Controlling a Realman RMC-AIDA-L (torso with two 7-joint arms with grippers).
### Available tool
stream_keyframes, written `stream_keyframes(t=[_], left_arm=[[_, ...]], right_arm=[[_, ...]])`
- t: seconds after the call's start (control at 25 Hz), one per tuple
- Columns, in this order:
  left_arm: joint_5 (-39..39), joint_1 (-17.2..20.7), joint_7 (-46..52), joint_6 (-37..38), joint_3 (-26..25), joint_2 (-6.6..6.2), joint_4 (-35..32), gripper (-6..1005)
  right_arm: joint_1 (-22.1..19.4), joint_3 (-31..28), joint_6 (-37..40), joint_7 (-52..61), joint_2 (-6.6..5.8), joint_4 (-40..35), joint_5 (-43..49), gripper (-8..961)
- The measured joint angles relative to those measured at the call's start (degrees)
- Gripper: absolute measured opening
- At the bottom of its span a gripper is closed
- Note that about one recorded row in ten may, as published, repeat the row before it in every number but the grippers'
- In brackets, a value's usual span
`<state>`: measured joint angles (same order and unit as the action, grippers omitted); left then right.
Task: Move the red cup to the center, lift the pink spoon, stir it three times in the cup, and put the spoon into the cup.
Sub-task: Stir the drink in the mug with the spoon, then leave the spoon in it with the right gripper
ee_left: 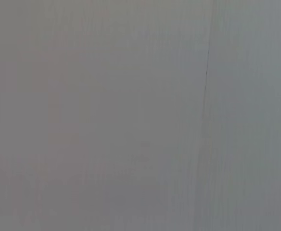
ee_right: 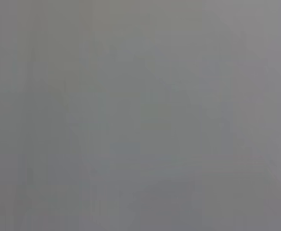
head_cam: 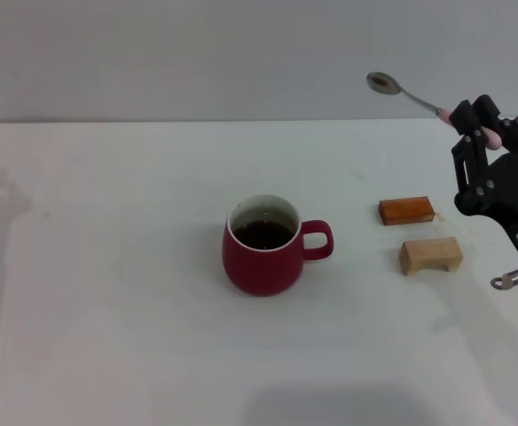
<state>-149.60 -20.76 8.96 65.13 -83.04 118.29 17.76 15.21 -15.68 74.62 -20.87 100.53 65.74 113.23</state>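
The red cup (head_cam: 261, 247) stands upright near the middle of the white table, handle pointing right, with dark liquid inside. At the far right my right gripper (head_cam: 472, 122) is raised above the table and shut on the pink spoon (head_cam: 408, 95). The spoon's silver bowl points up and to the left, well above and right of the cup. Its pink handle is mostly hidden between the fingers. The left gripper is out of the head view. Both wrist views show only plain grey.
Two small wooden blocks lie right of the cup: an orange-brown one (head_cam: 406, 210) and a pale one (head_cam: 431, 255) nearer me. They sit under and left of the right arm. The white table (head_cam: 108, 311) stretches left and front.
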Motion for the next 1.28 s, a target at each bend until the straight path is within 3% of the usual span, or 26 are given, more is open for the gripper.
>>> stream_keyframes(t=[0.12, 0.24, 0.44, 0.64, 0.92, 1.16, 1.28], left_arm=[[0.0, -0.2, 0.0, -0.2, 0.0, 0.00, -0.1, -2], [0.0, -0.3, 0.0, -0.3, 0.0, 0.01, -0.3, -2], [0.3, -0.3, 0.0, -0.4, 0.0, 0.01, -0.3, -2], [0.3, -0.3, 0.0, -0.5, 0.0, 0.01, -0.4, -2], [0.3, -0.3, 0.0, -1.0, 0.0, 0.01, -0.1, -2], [0.3, -0.4, -0.1, -1.6, 0.0, 0.00, 0.1, -2], [0.4, -0.6, -0.2, -2.0, 0.0, -0.01, 0.1, -2]], right_arm=[[-0.1, 0.0, 0.2, 1.4, -0.32, -0.9, 2.2, 133], [-0.7, -1.4, 1.9, 6.5, 0.10, -4.5, 6.9, 134], [-2.0, -7.0, 3.1, 19.0, 0.53, -9.2, 16.9, 134], [-2.1, -12.4, 0.7, 30.7, 0.08, -12.2, 26.6, 133], [-3.4, -20.2, -9.2, 36.6, -0.63, -9.5, 38.2, 134], [-6.3, -30.0, -20.1, 43.1, -0.06, -3.9, 52.9, 134], [-6.2, -30.5, -22.5, 44.1, -0.57, -2.1, 54.0, 134]])
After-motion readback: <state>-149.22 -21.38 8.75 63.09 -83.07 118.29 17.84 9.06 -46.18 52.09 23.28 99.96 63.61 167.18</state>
